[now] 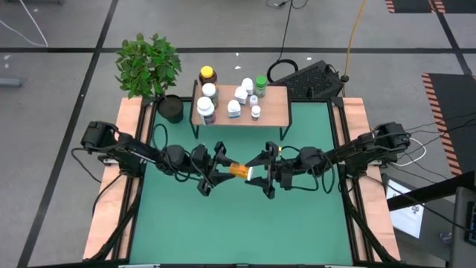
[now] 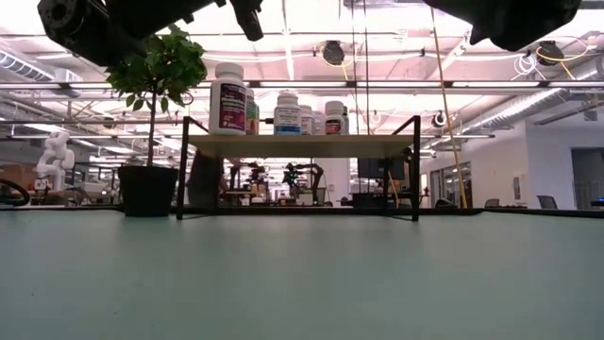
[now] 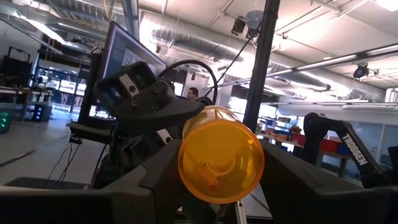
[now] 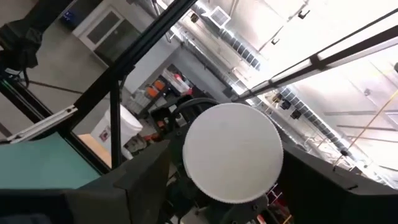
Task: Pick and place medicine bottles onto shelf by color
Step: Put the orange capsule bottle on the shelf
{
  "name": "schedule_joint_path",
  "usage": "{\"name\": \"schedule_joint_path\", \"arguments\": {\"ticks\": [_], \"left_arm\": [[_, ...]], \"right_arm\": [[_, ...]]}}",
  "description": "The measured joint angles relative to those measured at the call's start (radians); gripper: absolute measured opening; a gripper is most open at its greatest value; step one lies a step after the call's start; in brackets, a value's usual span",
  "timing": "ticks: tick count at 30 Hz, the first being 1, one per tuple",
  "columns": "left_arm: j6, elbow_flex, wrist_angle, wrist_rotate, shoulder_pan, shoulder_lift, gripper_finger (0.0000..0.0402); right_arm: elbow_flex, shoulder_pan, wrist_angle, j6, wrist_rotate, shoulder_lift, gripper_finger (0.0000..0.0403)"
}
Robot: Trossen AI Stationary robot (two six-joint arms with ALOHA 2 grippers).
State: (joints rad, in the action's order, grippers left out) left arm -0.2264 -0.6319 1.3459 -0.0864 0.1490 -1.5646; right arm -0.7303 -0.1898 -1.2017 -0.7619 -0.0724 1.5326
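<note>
Between our two tools, lifted above the green worktop (image 1: 238,223), hangs the orange bottle (image 1: 237,170): the left tool (image 1: 218,170) clasps its body and the right tool (image 1: 260,170) is closing on its white cap. Beyond them, the shelf (image 1: 275,112) already carries about nine bottles (image 1: 233,109), so this one looks like the last.

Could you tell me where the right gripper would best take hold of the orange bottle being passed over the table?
By its white cap. The orange bottle lies level between the arms, its body end already held by the left gripper. The cap end faces the right gripper, so come straight in from the right, fingers closing across the round cap.
</note>
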Motion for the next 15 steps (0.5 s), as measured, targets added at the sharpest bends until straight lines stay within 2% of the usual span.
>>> {"name": "schedule_joint_path", "arguments": {"ticks": [7, 13, 15], "left_arm": [[0.003, 0.000, -0.007, 0.000, 0.000, 0.000, 0.0194], [0.009, 0.000, -0.058, -0.002, 0.009, 0.002, 0.0208], [0.026, -0.001, -0.090, 0.009, 0.010, 0.002, 0.0218]], "right_arm": [[0.000, 0.000, -0.006, 0.021, 0.001, 0.000, 0.0193], [0.003, -0.001, 0.004, 0.043, -0.004, 0.000, 0.0193], [0.003, -0.002, 0.011, 0.060, 0.026, 0.000, 0.0204]]}}
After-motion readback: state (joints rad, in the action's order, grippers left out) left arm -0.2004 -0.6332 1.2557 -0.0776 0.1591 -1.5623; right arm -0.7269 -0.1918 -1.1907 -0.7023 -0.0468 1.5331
